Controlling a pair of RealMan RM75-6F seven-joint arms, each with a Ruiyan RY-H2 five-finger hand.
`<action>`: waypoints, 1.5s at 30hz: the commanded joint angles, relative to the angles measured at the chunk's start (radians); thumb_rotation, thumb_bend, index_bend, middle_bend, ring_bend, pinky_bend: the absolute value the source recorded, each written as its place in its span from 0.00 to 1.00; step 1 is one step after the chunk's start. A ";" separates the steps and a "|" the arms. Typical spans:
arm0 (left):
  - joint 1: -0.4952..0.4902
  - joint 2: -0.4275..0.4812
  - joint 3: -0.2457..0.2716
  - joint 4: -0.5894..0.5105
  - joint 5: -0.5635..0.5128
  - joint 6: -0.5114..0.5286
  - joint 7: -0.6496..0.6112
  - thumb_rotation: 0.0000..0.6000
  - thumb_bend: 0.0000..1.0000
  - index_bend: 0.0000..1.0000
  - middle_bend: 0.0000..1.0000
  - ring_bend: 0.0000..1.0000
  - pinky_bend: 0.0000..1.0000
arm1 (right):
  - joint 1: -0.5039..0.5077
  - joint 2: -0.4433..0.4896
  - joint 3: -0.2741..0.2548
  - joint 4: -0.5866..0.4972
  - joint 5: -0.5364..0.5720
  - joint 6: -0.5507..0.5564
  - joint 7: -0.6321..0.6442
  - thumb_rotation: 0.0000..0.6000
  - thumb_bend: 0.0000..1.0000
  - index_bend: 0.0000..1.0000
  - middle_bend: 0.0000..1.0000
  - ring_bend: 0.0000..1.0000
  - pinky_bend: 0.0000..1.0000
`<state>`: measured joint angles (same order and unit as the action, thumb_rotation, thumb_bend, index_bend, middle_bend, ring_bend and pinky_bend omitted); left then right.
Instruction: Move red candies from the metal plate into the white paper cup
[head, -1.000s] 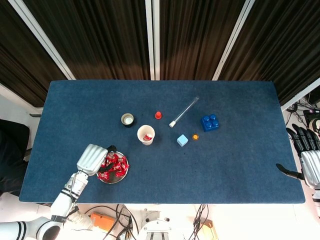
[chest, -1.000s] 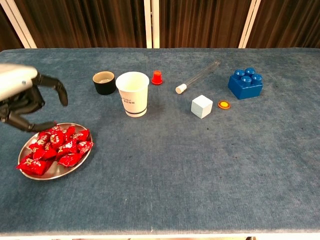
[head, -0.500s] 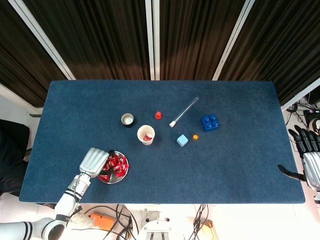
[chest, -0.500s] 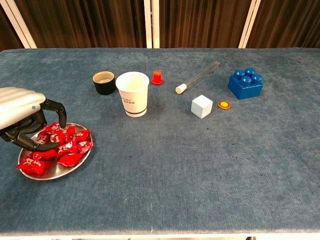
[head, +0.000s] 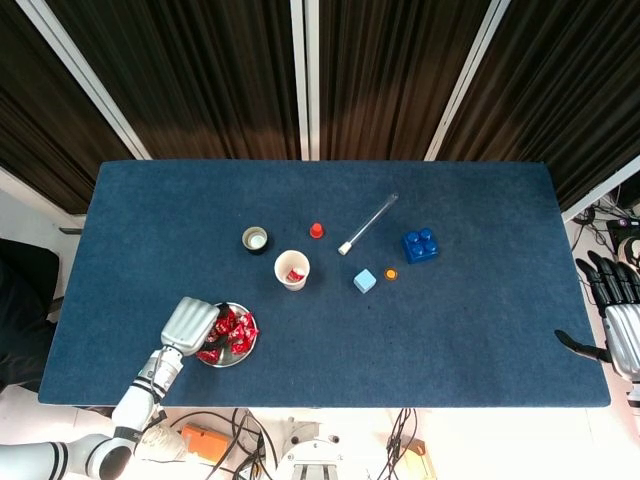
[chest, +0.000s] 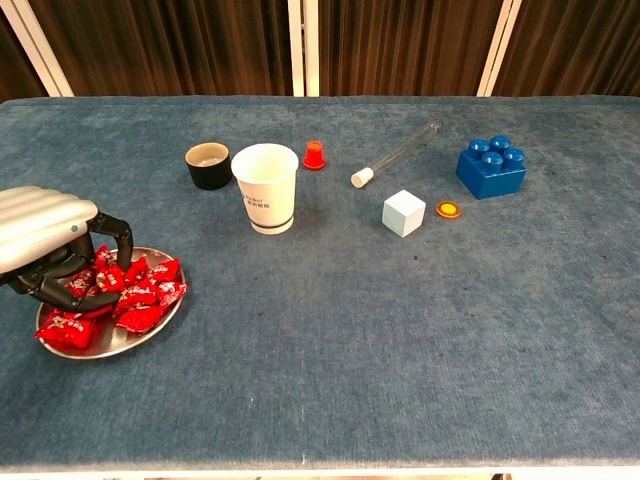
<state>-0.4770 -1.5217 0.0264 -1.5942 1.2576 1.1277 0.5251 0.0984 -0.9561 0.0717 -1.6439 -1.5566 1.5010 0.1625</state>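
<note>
The left hand's dark fingertips (chest: 118, 236) curl down into the heap of red candies (chest: 120, 295), touching the wrappers at the heap's ten o'clock side; whether a candy is actually pinched between them cannot be told from either view. The left hand (chest: 45, 245) covers the left part of the metal plate (chest: 130, 339), with most of the candies showing past the fingers toward three and five o'clock. The plate sits near the table's front left corner. At about one o'clock from the plate, well apart from it, stands the white paper cup (chest: 266, 187), upright; the head view shows one red piece already inside the cup. Just beside the cup at its nine o'clock is a small black cup (chest: 208, 165). The right hand (head: 618, 318) hangs off the table's right edge, fingers spread and holding nothing, far from the candies.
</note>
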 joint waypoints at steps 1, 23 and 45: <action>-0.001 0.001 -0.003 0.004 0.003 -0.003 -0.004 0.90 0.30 0.52 0.92 0.83 0.83 | 0.000 0.000 0.000 -0.001 0.000 0.000 -0.001 1.00 0.28 0.00 0.03 0.00 0.00; -0.100 0.080 -0.170 -0.133 0.040 -0.034 -0.123 0.92 0.44 0.64 0.93 0.84 0.83 | -0.017 -0.004 -0.004 0.001 -0.015 0.036 0.002 1.00 0.28 0.00 0.03 0.00 0.00; -0.422 -0.076 -0.326 0.019 -0.394 -0.185 0.138 0.91 0.41 0.60 0.93 0.84 0.83 | -0.031 -0.009 -0.005 0.031 0.006 0.035 0.031 1.00 0.28 0.00 0.03 0.00 0.00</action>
<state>-0.8837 -1.5886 -0.2988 -1.5859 0.8820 0.9416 0.6477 0.0671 -0.9648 0.0666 -1.6127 -1.5505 1.5362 0.1939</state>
